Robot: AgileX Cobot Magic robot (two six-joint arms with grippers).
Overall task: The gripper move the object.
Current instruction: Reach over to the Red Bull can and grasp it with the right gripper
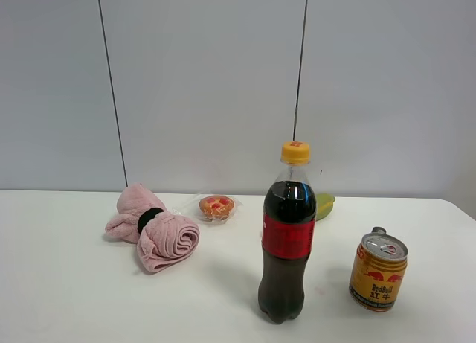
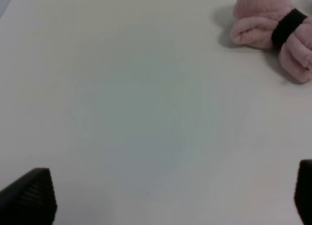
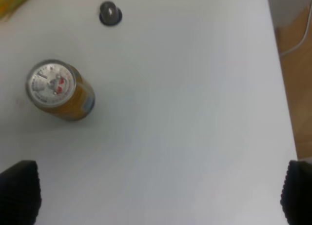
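The gold Red Bull can (image 1: pixel 378 272) stands upright on the white table (image 1: pixel 67 298) at the right front. It also shows from above in the right wrist view (image 3: pixel 59 91), with its silver pull-tab top. My right gripper (image 3: pixel 158 193) is open and empty; its two black fingertips (image 3: pixel 19 192) stand wide apart, and the can is ahead of them, off to one side and apart from both. My left gripper (image 2: pixel 165 200) is open and empty over bare table. Neither gripper shows in the exterior high view.
A tall cola bottle (image 1: pixel 287 235) with a yellow cap stands left of the can. A rolled pink towel (image 1: pixel 155 231) (image 2: pixel 273 32), a wrapped pastry (image 1: pixel 216 206) and a green-yellow item (image 1: pixel 325 205) lie behind. A small dark knob (image 3: pixel 110 13) lies beyond the can. The table's right edge (image 3: pixel 280 83) is near.
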